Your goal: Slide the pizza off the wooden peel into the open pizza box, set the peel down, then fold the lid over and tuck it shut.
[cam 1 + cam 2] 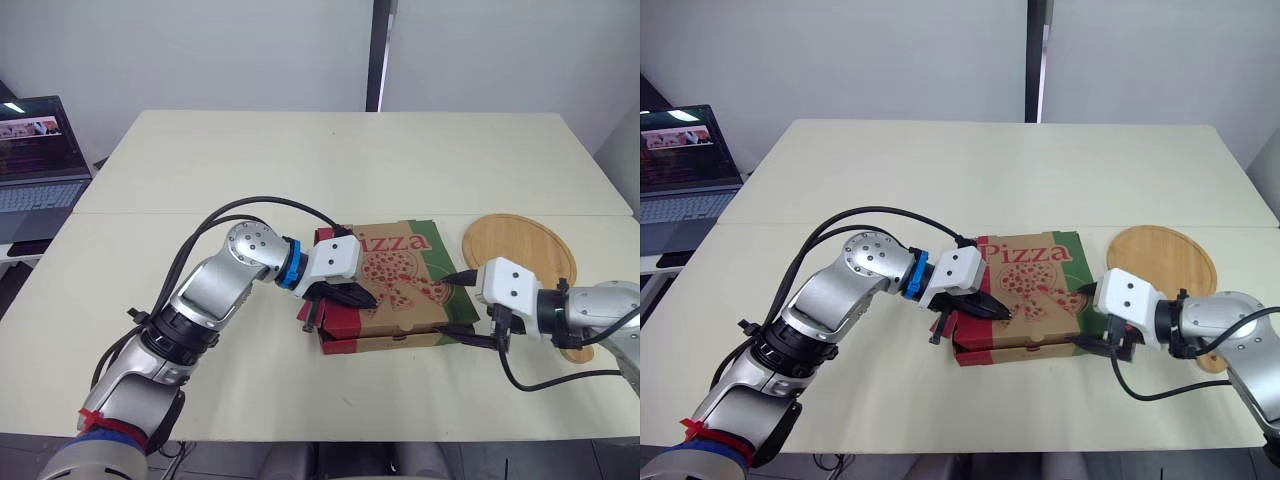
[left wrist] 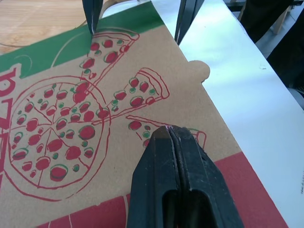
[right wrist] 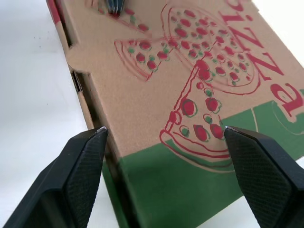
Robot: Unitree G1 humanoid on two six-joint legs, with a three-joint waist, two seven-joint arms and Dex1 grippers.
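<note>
The pizza box lies near the table's front with its printed lid folded down; a small round tab juts past the front edge. My left gripper is shut, and its fingertips rest on the lid's front left part. At the box's right end my right gripper stands open, its fingers spread across the green corner of the lid. The round wooden peel lies flat on the table to the right of the box, with no pizza on it.
An open laptop sits at the far left, off the table. The cream table stretches bare behind the box. Its front edge runs close below both arms.
</note>
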